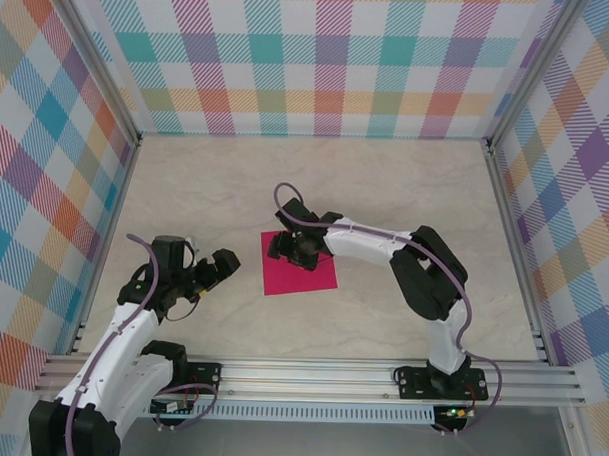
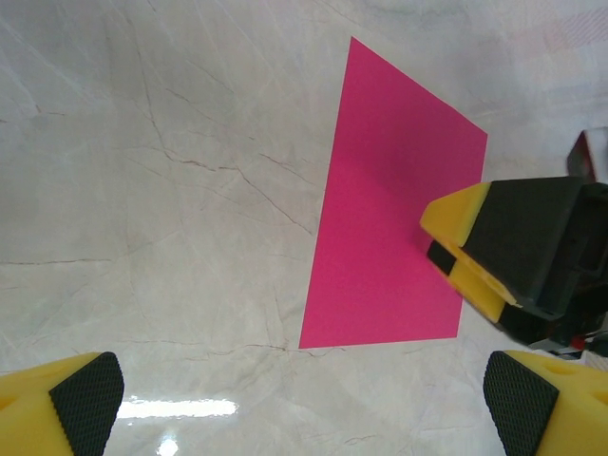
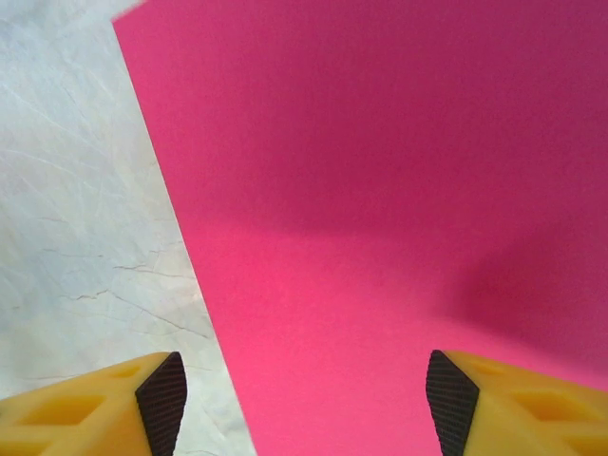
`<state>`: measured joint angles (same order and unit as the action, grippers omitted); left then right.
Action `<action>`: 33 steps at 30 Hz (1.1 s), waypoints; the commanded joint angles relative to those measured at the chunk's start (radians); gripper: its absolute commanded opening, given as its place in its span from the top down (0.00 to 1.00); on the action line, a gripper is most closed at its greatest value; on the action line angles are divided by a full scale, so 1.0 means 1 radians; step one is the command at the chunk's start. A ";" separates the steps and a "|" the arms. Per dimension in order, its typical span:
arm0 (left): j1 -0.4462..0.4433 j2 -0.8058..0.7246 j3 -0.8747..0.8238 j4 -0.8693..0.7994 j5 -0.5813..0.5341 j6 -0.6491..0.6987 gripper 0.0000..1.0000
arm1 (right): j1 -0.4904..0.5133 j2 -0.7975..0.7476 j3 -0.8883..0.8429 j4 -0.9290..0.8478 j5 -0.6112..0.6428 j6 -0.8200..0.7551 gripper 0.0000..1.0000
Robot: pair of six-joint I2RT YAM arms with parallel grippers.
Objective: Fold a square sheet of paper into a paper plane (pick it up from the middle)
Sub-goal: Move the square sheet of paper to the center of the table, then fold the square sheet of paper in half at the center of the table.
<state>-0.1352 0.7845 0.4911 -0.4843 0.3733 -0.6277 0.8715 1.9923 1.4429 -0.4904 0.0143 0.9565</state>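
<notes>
A square sheet of paper (image 1: 308,276), magenta-pink and uncreased, is lying flat on a pale marbled table (image 1: 386,191), roughly at its centre. No fold is showing, so the plane is probably not yet begun.

The right gripper (image 1: 289,249) is reaching in over the sheet's far left part. In the right wrist view, its jaws are standing well apart with nothing between them. One black-padded fingertip (image 3: 161,404) is sitting over bare table just beyond the paper's edge, and the other fingertip (image 3: 448,394) is over the pink surface. Whether the pads are touching the paper or hanging just above it cannot be told.

The left gripper (image 1: 215,270) is waiting near the sheet's left side, apart from it, with its jaws spread wide and empty.

The step in hand looks like the first pickup. To do it well, the right gripper would likely need to be shifting inward so both pads land on the paper's middle. It would then be pressing lightly and closing slowly, so the thin sheet buckles up into a pinch rather than sliding away.
</notes>
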 commanded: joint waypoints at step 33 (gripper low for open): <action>-0.012 0.065 0.037 0.006 0.007 0.060 0.00 | -0.042 0.397 0.510 -0.605 0.041 -0.342 0.00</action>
<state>-0.1352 0.8635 0.5209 -0.4656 0.3809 -0.5854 0.8177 2.3428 1.9491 -1.0401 0.0772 0.6353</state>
